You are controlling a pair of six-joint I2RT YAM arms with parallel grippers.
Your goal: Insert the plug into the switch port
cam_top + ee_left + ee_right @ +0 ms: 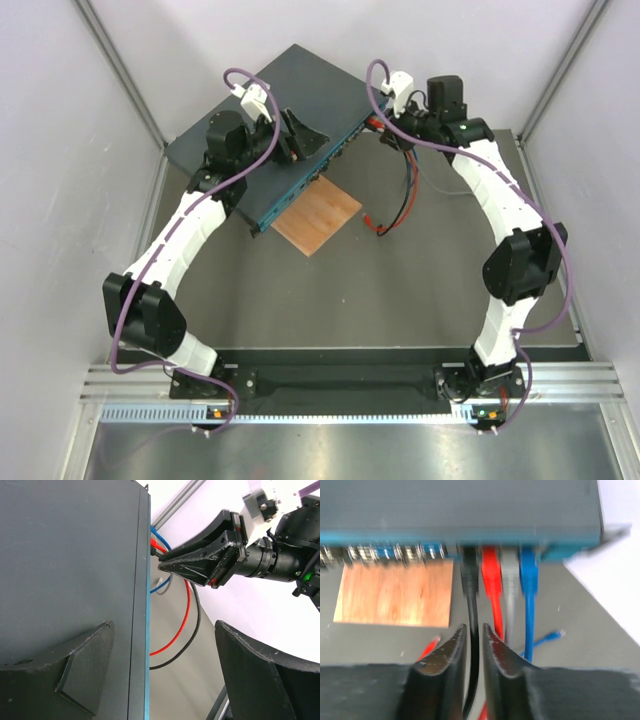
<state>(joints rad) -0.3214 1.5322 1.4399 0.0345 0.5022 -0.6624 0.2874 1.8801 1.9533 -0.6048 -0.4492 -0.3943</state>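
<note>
The switch (290, 85) is a flat dark grey box lying diagonally, its teal front edge (300, 186) facing the right arm. In the right wrist view the black plug (470, 567) sits in a port of the switch (460, 505), beside red, grey and blue plugs. My right gripper (472, 627) is parted narrowly, and the black cable runs between its fingers with slim gaps on both sides. My left gripper (165, 680) stands wide open above the switch's top, holding nothing. It looks across at the right gripper (162, 562).
A brown wooden board (317, 215) lies on the table just in front of the switch. Red and black cables (400, 205) loop over the table to the right. A loose blue plug end (552, 636) lies near them. White walls close in the sides and back.
</note>
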